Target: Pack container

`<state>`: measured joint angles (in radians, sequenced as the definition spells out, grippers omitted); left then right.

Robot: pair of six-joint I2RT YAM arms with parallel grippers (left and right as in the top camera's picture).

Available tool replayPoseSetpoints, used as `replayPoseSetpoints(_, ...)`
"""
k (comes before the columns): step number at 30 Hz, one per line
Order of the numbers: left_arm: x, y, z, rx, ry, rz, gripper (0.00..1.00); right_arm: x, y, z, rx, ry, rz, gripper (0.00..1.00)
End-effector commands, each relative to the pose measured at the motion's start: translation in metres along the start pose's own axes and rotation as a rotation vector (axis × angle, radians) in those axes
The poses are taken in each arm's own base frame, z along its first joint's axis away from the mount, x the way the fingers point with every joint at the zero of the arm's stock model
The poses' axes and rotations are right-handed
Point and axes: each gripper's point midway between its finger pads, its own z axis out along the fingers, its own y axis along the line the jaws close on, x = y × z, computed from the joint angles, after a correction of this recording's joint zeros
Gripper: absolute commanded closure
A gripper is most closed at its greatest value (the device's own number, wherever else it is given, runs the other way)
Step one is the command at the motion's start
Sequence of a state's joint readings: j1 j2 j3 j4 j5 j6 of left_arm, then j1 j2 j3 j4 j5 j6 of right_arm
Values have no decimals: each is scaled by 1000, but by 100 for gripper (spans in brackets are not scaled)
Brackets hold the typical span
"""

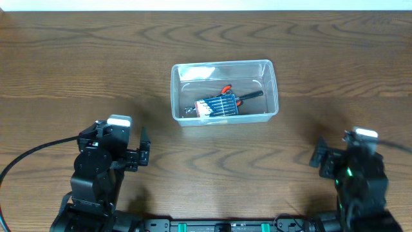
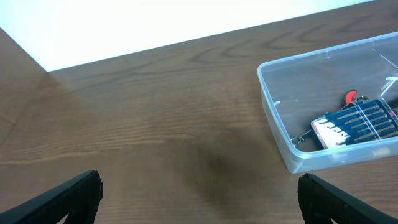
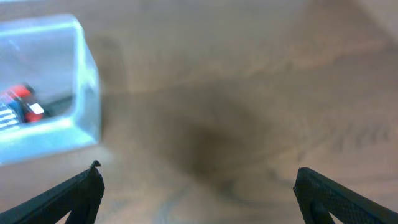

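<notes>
- Right wrist view: blurred throughout. Only a corner of the container [image 3: 84,93] shows at 10 o'clock, and the contents read as red and white smears.
- Left wrist view: the frame cuts off the container [image 2: 305,106] at 3 o'clock, so its far end cannot be seen.
- Overhead view: both arms are cut off at 6 o'clock. The finger gaps are hard to read from above.
- Container [image 1: 223,63]: a clear plastic rectangular tub with rounded corners and a raised rim. It stands upright near the table centre, long side running 9 to 3 o'clock. It lies at about 1 o'clock from the left arm and 11 o'clock from the right arm, apart from both.
- Contents: a flat blue tool pack [image 1: 219,106] with a white end lies on the floor of the tub. A red-handled tool [image 1: 226,89] and a black handle [image 1: 251,96] lie just beside it. Exact tool types cannot be told.
- Table [image 1: 77,64]: dark brown wood grain, matte.
- Left gripper [image 2: 199,180]: black fingers spread wide, released, grasping nothing.
- Right gripper [image 3: 199,171]: black fingers spread wide, released, grasping nothing.
</notes>
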<state>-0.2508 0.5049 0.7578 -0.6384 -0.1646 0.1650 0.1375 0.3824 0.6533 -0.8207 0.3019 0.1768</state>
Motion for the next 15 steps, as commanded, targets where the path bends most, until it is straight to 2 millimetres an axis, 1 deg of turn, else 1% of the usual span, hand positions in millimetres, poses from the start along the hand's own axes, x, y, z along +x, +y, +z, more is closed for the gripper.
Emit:
replayPoseSetpoints(1, 5, 0, 2, -5, 8, 13, 2, -5, -2, -8, -19, -101, -77, 1)
replayPoseSetpoints(4, 5, 0, 2, -5, 8, 12, 1, -10, -3, -10, -22, -200, -67, 1)
replayPoseSetpoints(9, 5, 0, 2, -5, 8, 13, 2, -21, 14, -4, -110, -379, -79, 1)
replayPoseSetpoints(12, 5, 0, 2, -5, 8, 13, 2, -30, 19, -1, -132, -499, -58, 1)
replayPoseSetpoints(15, 5, 0, 2, -5, 8, 13, 2, -37, 24, 2, -144, -594, -74, 1)
